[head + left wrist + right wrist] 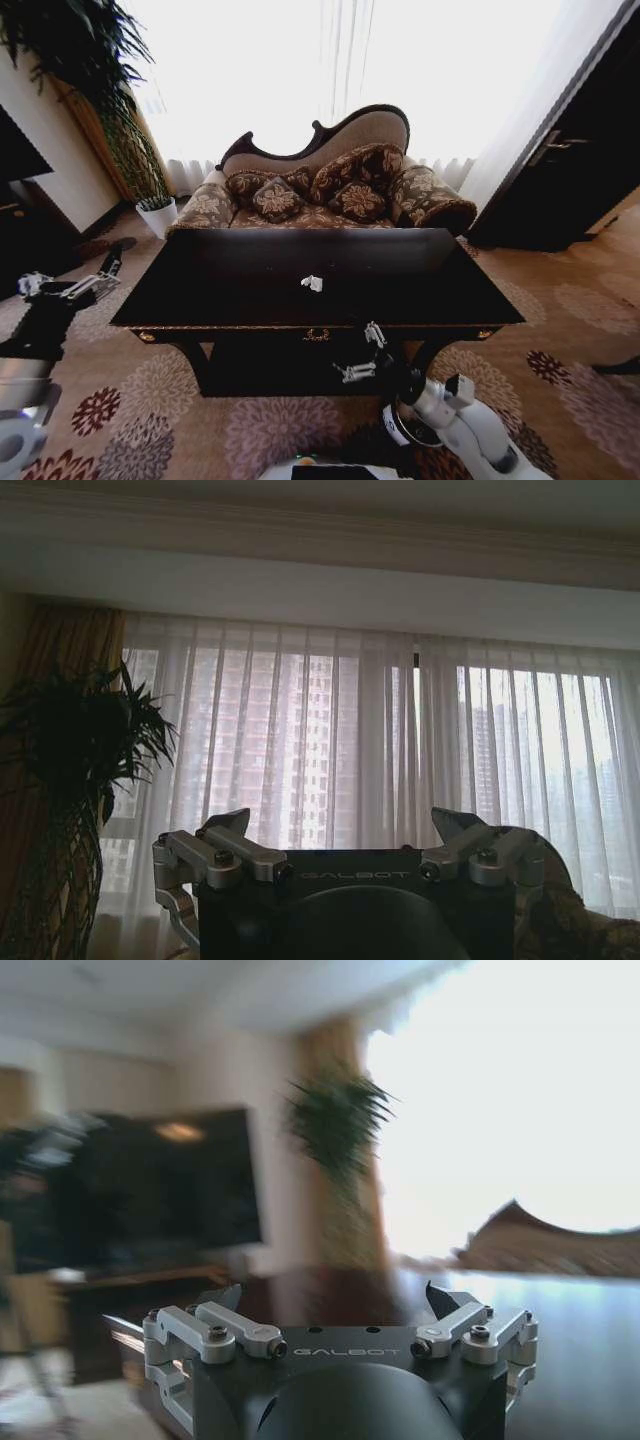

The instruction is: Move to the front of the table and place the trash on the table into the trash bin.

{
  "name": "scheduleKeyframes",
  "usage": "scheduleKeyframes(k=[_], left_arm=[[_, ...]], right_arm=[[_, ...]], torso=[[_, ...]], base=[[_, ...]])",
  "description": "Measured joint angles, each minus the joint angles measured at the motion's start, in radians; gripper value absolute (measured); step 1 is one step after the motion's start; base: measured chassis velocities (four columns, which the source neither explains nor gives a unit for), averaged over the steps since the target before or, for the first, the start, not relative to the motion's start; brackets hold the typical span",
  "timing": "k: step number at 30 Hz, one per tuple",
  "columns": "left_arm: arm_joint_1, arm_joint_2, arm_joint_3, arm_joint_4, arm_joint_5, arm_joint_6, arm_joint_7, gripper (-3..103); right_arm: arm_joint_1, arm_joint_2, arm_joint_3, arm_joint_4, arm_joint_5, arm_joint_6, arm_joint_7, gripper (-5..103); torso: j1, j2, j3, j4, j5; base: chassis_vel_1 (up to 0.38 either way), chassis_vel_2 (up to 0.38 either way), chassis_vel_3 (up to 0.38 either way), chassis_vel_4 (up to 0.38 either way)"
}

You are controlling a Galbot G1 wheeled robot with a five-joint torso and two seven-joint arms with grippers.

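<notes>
A: Which step is this, would you say?

B: The robot is already at the front of the table [200,290], so I judge the drive done and the pick-up not yet begun. One white lump of trash [312,283] lies on the table top, near the middle and a little toward the front edge.

A: And the arms?

B: The right gripper [362,352] is in front of the table's front edge, higher than the top, right of its gold emblem, fingers spread open and empty — its wrist camera looks across the glossy top. The left gripper [72,288] is off the table's left end, jaws apart too, holding nothing.

A: What does the next move call for?

B: Moving the right gripper forward over the front edge, then reaching in over the top to the trash. The top around that lump is bare, so there is room.

A: The bin?

B: A round rim, likely the trash bin [402,425], shows on the floor below the table's front, partly hidden by the right arm — close quarters there.
</notes>
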Motion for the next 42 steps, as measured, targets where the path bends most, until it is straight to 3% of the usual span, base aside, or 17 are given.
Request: scheduleKeyframes(k=[1,2,4,5,9,12,19,24,33,42], left_arm=[[0.0,0.0,0.0,0.0,0.0,0.0,0.0,100],[0.002,0.002,-0.008,-0.005,-0.006,0.0,0.0,100],[0.004,0.002,-0.015,-0.012,-0.011,0.001,0.0,100],[0.004,0.002,-0.015,-0.012,-0.011,0.001,0.0,100],[0.009,-0.009,-0.015,-0.023,-0.01,0.001,0.0,100],[0.013,-0.018,-0.014,-0.03,-0.005,0.002,0.0,100],[0.019,-0.032,-0.004,-0.041,0.012,0.004,0.0,100],[0.033,-0.062,0.006,-0.056,0.036,0.006,0.0,100],[0.057,-0.072,-0.013,-0.074,0.042,0.006,0.002,100],[0.055,-0.062,-0.012,-0.072,0.038,0.006,0.002,100]], right_arm=[[0.0,0.0,0.0,0.0,0.0,0.0,0.0,100],[0.011,-0.03,-0.027,0.033,0.005,-0.053,0.109,100],[0.047,-0.077,-0.067,0.074,0.022,-0.116,0.249,100],[0.047,-0.077,-0.067,0.074,0.022,-0.116,0.249,100],[0.14,-0.154,-0.135,0.111,0.06,-0.214,0.426,100],[0.228,-0.211,-0.19,0.097,0.085,-0.252,0.491,100],[0.397,-0.298,-0.277,0.045,0.162,-0.303,0.546,100],[0.591,-0.368,-0.392,-0.007,0.284,-0.323,0.582,100],[0.903,-0.387,-0.598,-0.102,0.388,-0.364,0.606,100],[0.99,-0.39,-0.661,-0.151,0.396,-0.395,0.565,100]], torso=[[0.0,0.0,0.0,0.0,0.0],[0.0,0.0,0.0,0.0,0.0],[0.0,0.0,0.0,0.0,0.0],[0.0,0.0,0.0,0.0,0.0],[0.0,0.0,0.0,0.0,0.0],[0.0,0.0,0.0,0.0001,-0.0001],[0.0,0.0,0.0,0.0001,0.0],[0.0,0.0,0.0,0.0001,0.0],[0.0,0.0,0.0,0.0003,-0.0001],[0.0,0.0,0.0,-0.0001,-0.0001]], base=[[0.0,0.0,0.0,0.0],[0.0,0.0,0.0,0.0],[0.0,0.0,0.0,0.0],[0.0,0.0,0.0,0.0],[0.0,0.0,0.0,0.0],[0.0,0.0,0.0,0.0],[0.0,0.0,0.0,0.0],[0.0,0.0,0.0,0.0],[0.0,0.0,0.0,0.0],[0.0,0.0,0.0,0.0]])
